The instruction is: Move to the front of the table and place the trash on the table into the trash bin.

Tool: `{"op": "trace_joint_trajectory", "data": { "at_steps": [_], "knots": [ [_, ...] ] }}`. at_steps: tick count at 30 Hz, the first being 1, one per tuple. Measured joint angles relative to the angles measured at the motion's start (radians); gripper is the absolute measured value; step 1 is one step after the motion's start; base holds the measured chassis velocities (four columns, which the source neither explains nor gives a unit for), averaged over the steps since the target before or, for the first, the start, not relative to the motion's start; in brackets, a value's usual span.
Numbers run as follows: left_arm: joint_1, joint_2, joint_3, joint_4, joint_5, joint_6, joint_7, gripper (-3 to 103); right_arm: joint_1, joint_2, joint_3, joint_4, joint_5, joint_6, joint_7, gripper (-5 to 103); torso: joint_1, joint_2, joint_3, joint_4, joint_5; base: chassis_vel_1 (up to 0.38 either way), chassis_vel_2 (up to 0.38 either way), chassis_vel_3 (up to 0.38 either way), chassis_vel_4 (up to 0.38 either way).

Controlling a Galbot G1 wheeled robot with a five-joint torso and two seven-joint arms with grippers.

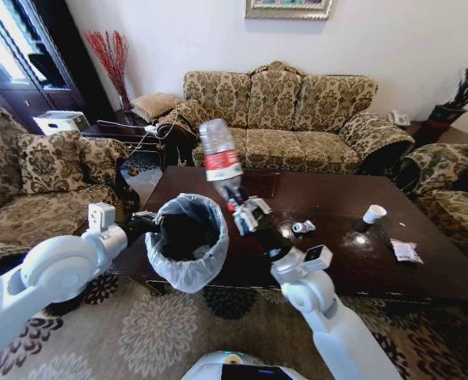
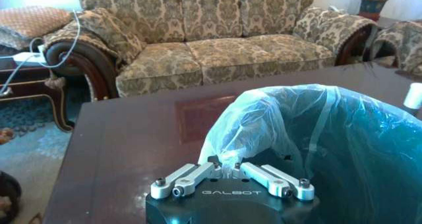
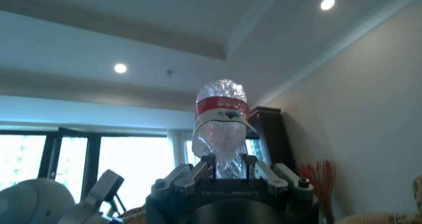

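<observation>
- The right gripper pinches the clear plastic bottle by its narrow neck end, fingers pressed against it on both sides; the bottle stands upside-down, fat end up, tilted slightly toward 11 o'clock in the head view.
- In the right wrist view the same bottle rises straight out from between the fingers, red label around its middle.
- The left gripper holds the trash bin at its 9 o'clock rim; in the left wrist view its fingers are closed on a fold of the whitish bag liner.
- The bin hangs at the near edge of the table, and the bottle sits just beyond the bin's 1 o'clock rim, higher than the opening.
- Still on the table: a small can at about 3 o'clock from the right gripper, a white paper cup farther right, and a clear wrapper near the right edge.
- Risk, as I judge it: the bottle is not yet over the opening, so a release here could bounce off the rim onto the table or carpet.
- The grip is on the thin end of a long bottle; a quick swing could make it pivot or slip.
- The left hold seems to be mostly on liner, so the bag could pull loose or the bin tip if the bottle strikes it.
</observation>
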State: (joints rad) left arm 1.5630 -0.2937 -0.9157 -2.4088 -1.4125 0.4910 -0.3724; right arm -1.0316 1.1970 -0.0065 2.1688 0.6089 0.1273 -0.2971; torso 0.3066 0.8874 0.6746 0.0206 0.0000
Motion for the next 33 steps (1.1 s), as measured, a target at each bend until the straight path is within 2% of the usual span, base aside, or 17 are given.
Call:
{"op": "trace_joint_trajectory", "data": {
  "at_steps": [5,6,7,11,13,14,17,20,21,22,25,26,27,28,30,31,33],
  "knots": [
    [0.003,-0.001,0.006,-0.021,0.000,0.005,0.003,3,0.011,0.011,-0.066,-0.028,-0.018,-0.033,-0.001,17,0.000,0.000,0.000,-0.0001,-0.0001,0.000,0.000,0.000,0.000],
    [0.003,0.004,0.006,-0.021,-0.001,0.005,0.004,3,0.009,0.012,-0.076,-0.032,-0.026,-0.039,-0.006,21,0.000,0.000,0.000,-0.0001,0.0000,0.000,0.000,0.000,0.000],
    [0.003,0.004,0.006,-0.021,-0.001,0.005,0.004,3,0.009,0.012,-0.076,-0.032,-0.026,-0.039,-0.006,21,0.000,0.000,0.000,-0.0001,0.0000,0.000,0.000,0.000,0.000],
    [-0.001,0.014,0.003,-0.018,-0.007,0.005,0.005,3,0.000,0.013,-0.078,-0.034,-0.036,-0.045,-0.012,43,0.000,0.000,0.000,-0.0001,0.0000,0.000,0.000,0.000,0.000],
    [-0.001,0.014,0.003,-0.017,-0.007,0.005,0.005,3,-0.002,0.011,-0.076,-0.033,-0.037,-0.045,-0.012,43,0.000,0.000,0.000,-0.0002,0.0000,0.000,0.000,0.000,0.000],
    [-0.001,0.011,0.003,-0.015,-0.008,0.005,0.005,3,-0.008,0.007,-0.069,-0.031,-0.038,-0.045,-0.013,54,0.000,0.000,0.000,-0.0002,0.0000,0.000,0.000,0.000,0.000],
    [0.000,0.005,0.004,-0.013,-0.007,0.005,0.006,3,-0.015,-0.001,-0.060,-0.031,-0.049,-0.045,-0.016,60,0.000,0.000,0.000,-0.0002,0.0000,0.000,0.000,0.000,0.000],
    [0.001,0.001,0.004,-0.008,-0.005,0.005,0.007,3,-0.032,-0.011,-0.043,-0.028,-0.069,-0.042,-0.021,76,0.000,0.000,0.000,-0.0002,0.0000,0.000,0.000,0.000,0.000],
    [0.001,0.001,0.004,-0.008,-0.005,0.005,0.007,3,-0.032,-0.011,-0.043,-0.028,-0.069,-0.042,-0.021,76,0.000,0.000,0.000,-0.0002,0.0000,0.000,0.000,0.000,0.000],
    [0.000,0.001,0.004,-0.004,-0.005,0.005,0.007,3,-0.040,-0.013,-0.034,-0.019,-0.069,-0.040,-0.023,81,0.000,0.000,0.000,-0.0002,0.0000,0.000,0.000,0.000,0.000],
    [0.000,0.000,0.003,0.000,-0.004,0.004,0.008,3,-0.050,-0.016,-0.019,-0.009,-0.070,-0.034,-0.028,81,0.000,0.000,0.000,-0.0002,0.0000,0.000,0.000,0.000,0.000],
    [0.000,-0.001,0.003,0.003,-0.003,0.004,0.008,3,-0.060,-0.017,-0.003,0.001,-0.070,-0.026,-0.033,91,0.000,0.000,0.000,-0.0001,0.0001,0.000,0.000,0.000,0.000],
    [0.000,-0.003,0.002,0.004,-0.003,0.003,0.008,3,-0.067,-0.016,0.007,0.009,-0.067,-0.020,-0.033,96,0.000,0.000,0.000,-0.0001,0.0001,0.000,0.000,0.000,0.000],
    [0.000,-0.004,0.002,0.004,-0.002,0.003,0.008,3,-0.071,-0.015,0.013,0.013,-0.064,-0.016,-0.032,96,0.000,0.000,0.000,-0.0001,0.0001,0.000,0.000,0.000,0.000],
    [0.001,-0.009,0.002,0.006,-0.001,0.003,0.008,3,-0.088,-0.008,0.034,0.029,-0.051,-0.005,-0.017,100,0.000,0.000,0.000,-0.0001,0.0000,0.000,0.000,0.000,0.000],
    [0.003,-0.017,0.001,0.008,0.004,0.003,0.008,3,-0.107,0.003,0.062,0.038,-0.044,0.002,0.018,100,0.000,0.000,0.000,-0.0002,0.0001,0.000,0.000,0.000,0.000],
    [0.007,-0.027,0.000,0.010,0.011,0.003,0.007,3,-0.137,0.018,0.112,0.028,-0.073,0.002,0.152,100,0.000,0.000,0.000,-0.0001,0.0000,0.000,0.000,0.000,0.000]
  ]
}}
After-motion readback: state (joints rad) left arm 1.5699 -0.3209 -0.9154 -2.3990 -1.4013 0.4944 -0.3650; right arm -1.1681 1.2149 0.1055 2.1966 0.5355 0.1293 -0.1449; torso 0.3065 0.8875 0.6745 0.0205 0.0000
